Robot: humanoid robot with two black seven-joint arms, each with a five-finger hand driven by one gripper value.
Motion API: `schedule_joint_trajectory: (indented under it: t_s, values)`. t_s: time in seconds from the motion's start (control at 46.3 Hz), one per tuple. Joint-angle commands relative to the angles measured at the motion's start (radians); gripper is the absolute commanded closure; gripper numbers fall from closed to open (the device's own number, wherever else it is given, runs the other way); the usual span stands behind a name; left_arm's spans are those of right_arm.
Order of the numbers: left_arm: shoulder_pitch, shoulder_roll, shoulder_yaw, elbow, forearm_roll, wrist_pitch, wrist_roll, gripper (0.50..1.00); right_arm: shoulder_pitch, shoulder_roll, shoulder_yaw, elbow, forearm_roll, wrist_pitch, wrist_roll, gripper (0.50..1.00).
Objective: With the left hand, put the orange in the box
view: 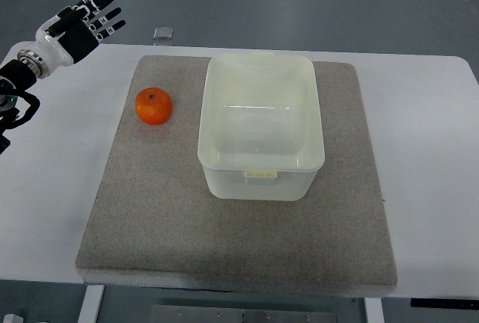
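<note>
An orange [153, 106] lies on the grey mat [150, 218], just left of the white plastic box [260, 124]. The box stands open and empty on the mat's far middle. My left hand [96, 16] is at the far left, above the table's back edge, up and left of the orange and well apart from it. Its fingers are spread and hold nothing. The right arm does not show.
The mat lies on a white table [426, 151]. A small clear square object [162, 34] lies on the floor beyond the table's back edge. Grey floor surrounds the table.
</note>
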Motion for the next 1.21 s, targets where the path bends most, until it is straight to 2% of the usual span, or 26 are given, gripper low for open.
schedule_joint_trajectory:
  t_s: [0.0, 0.259, 0.389, 0.583, 0.735, 0.864, 0.972, 1.037, 1.188]
  values:
    - [-0.003, 0.004, 0.021, 0.000, 0.107, -0.044, -0.008, 0.506, 0.000, 0.000, 0.000, 0.000, 0.000, 0.000, 0.000, 0.568]
    - [-0.020, 0.028, 0.021, -0.002, 0.521, -0.044, -0.200, 0.506, 0.000, 0.000, 0.000, 0.000, 0.000, 0.000, 0.000, 0.568]
    - [-0.033, 0.048, 0.021, -0.011, 0.724, -0.044, -0.249, 0.506, 0.000, 0.000, 0.000, 0.000, 0.000, 0.000, 0.000, 0.568]
    - [-0.041, 0.126, 0.021, -0.144, 1.041, -0.044, -0.311, 0.506, 0.000, 0.000, 0.000, 0.000, 0.000, 0.000, 0.000, 0.568]
    - [-0.055, 0.134, 0.024, -0.175, 1.222, -0.042, -0.350, 0.506, 0.000, 0.000, 0.000, 0.000, 0.000, 0.000, 0.000, 0.568]
    - [-0.115, 0.136, 0.111, -0.189, 1.335, -0.039, -0.393, 0.508, 0.000, 0.000, 0.000, 0.000, 0.000, 0.000, 0.000, 0.568]
    - [-0.127, 0.155, 0.157, -0.253, 1.384, -0.035, -0.432, 0.508, 0.000, 0.000, 0.000, 0.000, 0.000, 0.000, 0.000, 0.568]
    - [-0.125, 0.177, 0.163, -0.314, 1.437, -0.004, -0.435, 0.508, 0.000, 0.000, 0.000, 0.000, 0.000, 0.000, 0.000, 0.568]
    - [-0.113, 0.165, 0.205, -0.358, 1.569, 0.160, -0.433, 0.508, 0.000, 0.000, 0.000, 0.000, 0.000, 0.000, 0.000, 0.568]
